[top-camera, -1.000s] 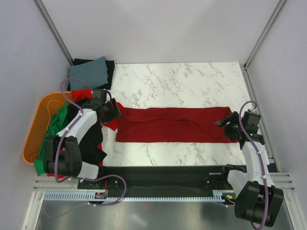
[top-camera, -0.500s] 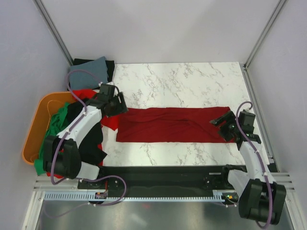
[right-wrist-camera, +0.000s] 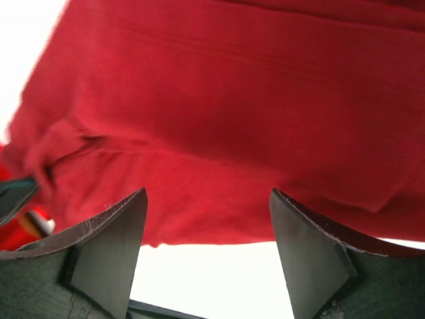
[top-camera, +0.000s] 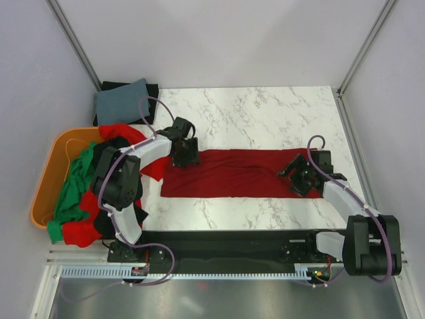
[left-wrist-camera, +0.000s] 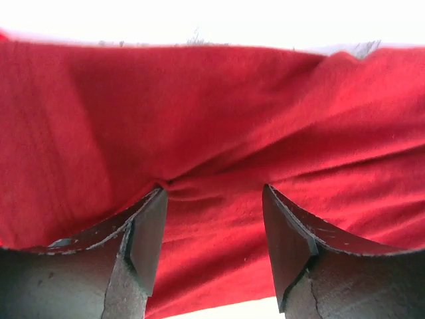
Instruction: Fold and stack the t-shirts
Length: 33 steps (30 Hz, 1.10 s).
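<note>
A dark red t-shirt [top-camera: 232, 173] lies folded into a long strip across the marble table. My left gripper [top-camera: 185, 158] is open over its left end. In the left wrist view the gripper [left-wrist-camera: 214, 193] has its jaws spread on the red cloth [left-wrist-camera: 212, 113], and the left fingertip touches a small crease. My right gripper [top-camera: 291, 175] is open over the shirt's right end. In the right wrist view the gripper [right-wrist-camera: 207, 198] has wide jaws straddling the near edge of the cloth [right-wrist-camera: 219, 100]. Neither gripper holds anything.
An orange tub [top-camera: 48, 174] at the left holds a heap of green [top-camera: 73, 193], bright red and black shirts that spills onto the table. A folded grey-blue shirt [top-camera: 121, 100] lies on a black one at the back left corner. Metal posts and walls enclose the table.
Both grippers have moved inward along the strip, the left one rightward from the tub side and the right one leftward. They now sit over the shirt's ends.
</note>
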### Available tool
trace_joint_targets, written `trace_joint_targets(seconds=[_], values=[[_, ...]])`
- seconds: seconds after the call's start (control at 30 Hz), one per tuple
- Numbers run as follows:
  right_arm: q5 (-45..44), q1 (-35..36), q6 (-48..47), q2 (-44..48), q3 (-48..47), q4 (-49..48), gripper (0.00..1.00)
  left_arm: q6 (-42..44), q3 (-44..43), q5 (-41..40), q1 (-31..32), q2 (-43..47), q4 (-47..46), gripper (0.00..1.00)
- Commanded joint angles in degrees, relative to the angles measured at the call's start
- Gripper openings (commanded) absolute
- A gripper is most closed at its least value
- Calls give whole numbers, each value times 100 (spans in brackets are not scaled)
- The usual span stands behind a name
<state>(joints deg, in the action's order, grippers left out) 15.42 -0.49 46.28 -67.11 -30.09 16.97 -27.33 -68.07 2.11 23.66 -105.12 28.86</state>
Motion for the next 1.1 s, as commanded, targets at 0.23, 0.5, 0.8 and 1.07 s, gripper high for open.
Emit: trace_joint_targets(seconds=[0.23, 0.5, 0.8, 1.07], values=[[-329, -118, -84, -1163, -357, -282, 83, -361, 1410, -79, 69, 1152, 14, 66], [-523, -188, -286, -3075, -1814, -572, 83, -501, 1657, 158, 323, 1099, -39, 66], [312, 14, -444, -6029, -5523, -107, 83, -1572, 1736, 965, 1878, 845, -389, 65], [383, 682, -638, -7473, -7931, 517, 84, -2303, 1289, 1863, 2740, 116, -1234, 64]])
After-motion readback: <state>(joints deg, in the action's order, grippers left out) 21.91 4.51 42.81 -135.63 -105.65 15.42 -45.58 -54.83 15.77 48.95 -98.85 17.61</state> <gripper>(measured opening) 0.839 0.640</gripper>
